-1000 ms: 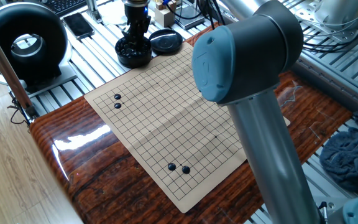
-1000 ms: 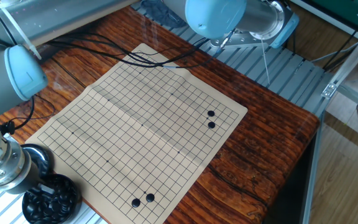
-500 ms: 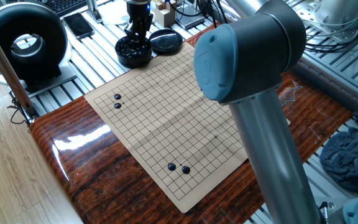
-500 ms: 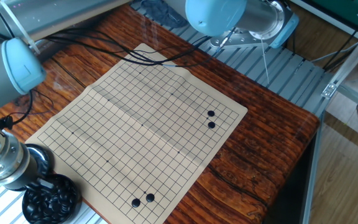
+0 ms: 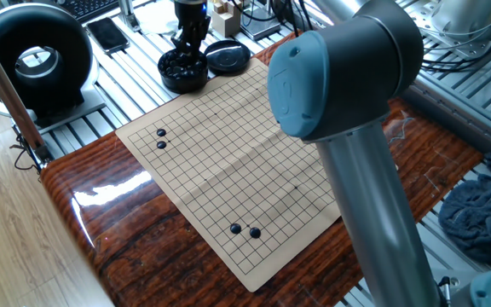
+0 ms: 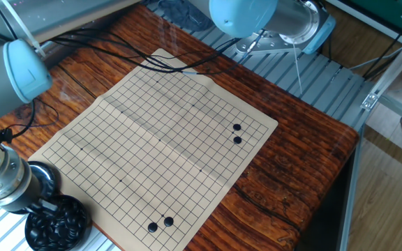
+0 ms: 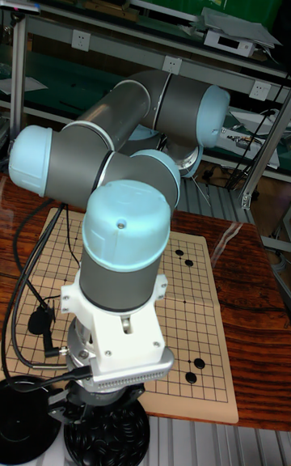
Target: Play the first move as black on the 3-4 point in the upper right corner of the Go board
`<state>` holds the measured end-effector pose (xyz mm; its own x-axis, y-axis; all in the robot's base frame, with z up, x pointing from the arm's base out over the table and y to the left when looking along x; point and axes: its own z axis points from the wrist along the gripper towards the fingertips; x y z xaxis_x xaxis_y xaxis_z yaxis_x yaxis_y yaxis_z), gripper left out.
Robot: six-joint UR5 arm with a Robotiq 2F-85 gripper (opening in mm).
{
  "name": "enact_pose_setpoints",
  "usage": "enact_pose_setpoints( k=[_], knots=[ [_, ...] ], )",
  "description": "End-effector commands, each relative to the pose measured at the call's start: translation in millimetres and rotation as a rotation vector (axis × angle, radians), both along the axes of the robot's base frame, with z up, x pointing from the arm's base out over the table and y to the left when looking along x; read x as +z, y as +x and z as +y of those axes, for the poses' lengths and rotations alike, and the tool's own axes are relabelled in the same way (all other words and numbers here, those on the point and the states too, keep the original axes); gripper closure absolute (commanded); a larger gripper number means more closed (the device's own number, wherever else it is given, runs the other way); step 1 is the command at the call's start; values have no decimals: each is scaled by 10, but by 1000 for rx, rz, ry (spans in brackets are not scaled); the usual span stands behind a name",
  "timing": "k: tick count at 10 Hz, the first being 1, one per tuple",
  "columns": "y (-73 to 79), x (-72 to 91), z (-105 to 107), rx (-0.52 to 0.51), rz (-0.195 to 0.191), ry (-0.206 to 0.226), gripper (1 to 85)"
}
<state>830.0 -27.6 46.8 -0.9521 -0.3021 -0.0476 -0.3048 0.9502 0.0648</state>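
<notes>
My gripper (image 5: 188, 49) hangs just above the round black bowl (image 5: 184, 72) of black stones at the board's far corner. Its dark fingers are close together, and I cannot make out whether a stone is between them. The tan Go board (image 5: 228, 162) carries two pairs of black stones: one pair (image 5: 161, 139) near its left corner and one pair (image 5: 245, 230) near its near corner. The other two corners hold only bare crossings. I cannot tell which crossing is the 3-4 point. In the other fixed view the wrist hides the fingers above the bowl (image 6: 58, 223).
The bowl's black lid (image 5: 227, 56) lies beside the bowl. A large black ring-shaped device (image 5: 34, 60) stands at the back left. My arm's big elbow (image 5: 339, 77) hides the board's right corner. Black cables (image 6: 117, 52) lie over the table next to the board. A blue cloth (image 5: 484, 209) lies at the right.
The gripper has risen a little from down in the bowl to just above it. The stones on the board have not moved.
</notes>
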Motion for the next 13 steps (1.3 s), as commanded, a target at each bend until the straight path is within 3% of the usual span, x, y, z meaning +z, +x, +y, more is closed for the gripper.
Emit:
enact_pose_setpoints(
  k=[1, 8, 13],
  knots=[
    [130, -25, 20, -10, -29, 7, 590],
    [157, -132, -11, 10, -21, -10, 617],
    [134, -183, -26, 20, -9, -8, 797]
  ],
)
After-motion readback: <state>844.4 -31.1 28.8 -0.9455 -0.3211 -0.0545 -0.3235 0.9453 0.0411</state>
